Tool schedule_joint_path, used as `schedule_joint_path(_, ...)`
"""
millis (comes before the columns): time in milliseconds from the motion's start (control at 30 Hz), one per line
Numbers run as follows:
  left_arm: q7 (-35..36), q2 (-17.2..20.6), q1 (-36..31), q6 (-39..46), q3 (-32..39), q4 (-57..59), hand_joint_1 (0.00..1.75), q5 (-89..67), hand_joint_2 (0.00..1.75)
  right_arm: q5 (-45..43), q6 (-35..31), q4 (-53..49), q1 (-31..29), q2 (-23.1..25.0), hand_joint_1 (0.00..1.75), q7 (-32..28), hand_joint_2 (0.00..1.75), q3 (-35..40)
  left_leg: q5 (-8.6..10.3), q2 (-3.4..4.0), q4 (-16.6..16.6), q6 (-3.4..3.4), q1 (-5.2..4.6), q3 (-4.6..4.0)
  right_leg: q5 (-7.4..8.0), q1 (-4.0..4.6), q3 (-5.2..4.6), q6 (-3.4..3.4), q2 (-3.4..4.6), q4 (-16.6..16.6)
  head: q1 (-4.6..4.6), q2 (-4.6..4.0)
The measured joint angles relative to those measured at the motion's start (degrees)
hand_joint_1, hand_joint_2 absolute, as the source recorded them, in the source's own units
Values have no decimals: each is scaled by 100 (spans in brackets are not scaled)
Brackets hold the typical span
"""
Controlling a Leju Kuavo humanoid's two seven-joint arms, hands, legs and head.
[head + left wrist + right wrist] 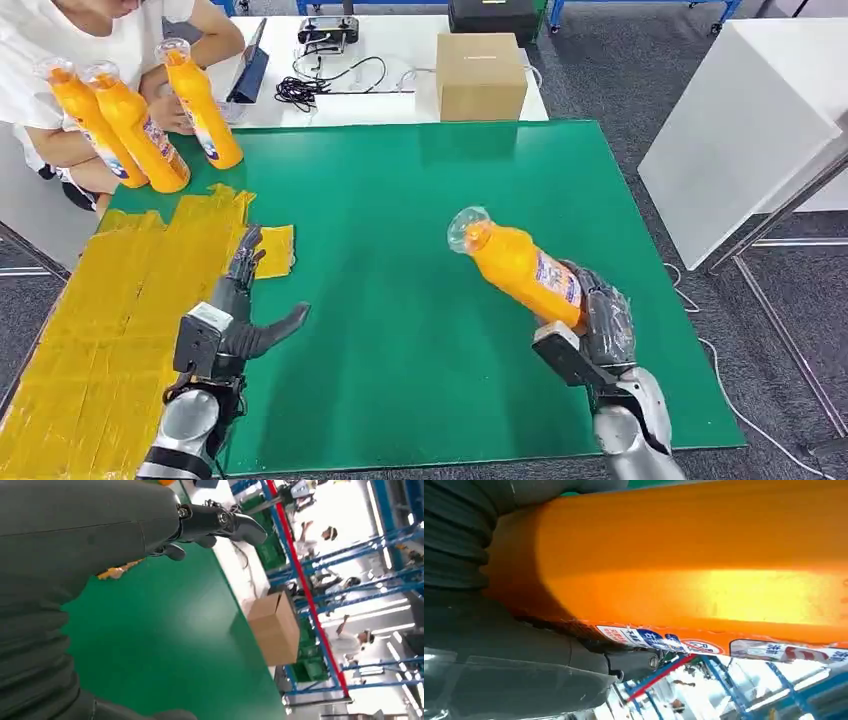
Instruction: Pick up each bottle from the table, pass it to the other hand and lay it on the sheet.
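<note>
Orange plastic bottle (522, 270) with clear glossy cap: smooth, shiny plastic body, printed glossy label; held by the right hand (600, 322), which is dark and wrapped in crinkled, shiny clear film.
Left hand (243, 318): matt dark grey plastic fingers, ribbed grey cover.
Silver forearms: smooth metallic finish.
Green bench top (420, 250): smooth, faint sheen.
Yellow sheet (110, 330): wrinkled, glossy, strips like tape.
Three standing orange plastic bottles (140, 125): glossy.
Brown cardboard box (480, 76): matt paper board.
</note>
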Motion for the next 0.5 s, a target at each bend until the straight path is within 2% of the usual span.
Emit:
schedule_joint_path(300,301,2,-410,-487,-679,44,0,190,175,-786,18,37,-491,694,175,-168,175,-65,2,0,0,-1,2,1,0,2,0,0,0,2,0,0)
schedule_joint_path(500,321,7,-527,-511,-854,59,0,199,175,-843,5,127,-636,859,173,-194,175,-61,2,-2,0,-1,2,-2,0,2,-2,0,-2,2,2,0)
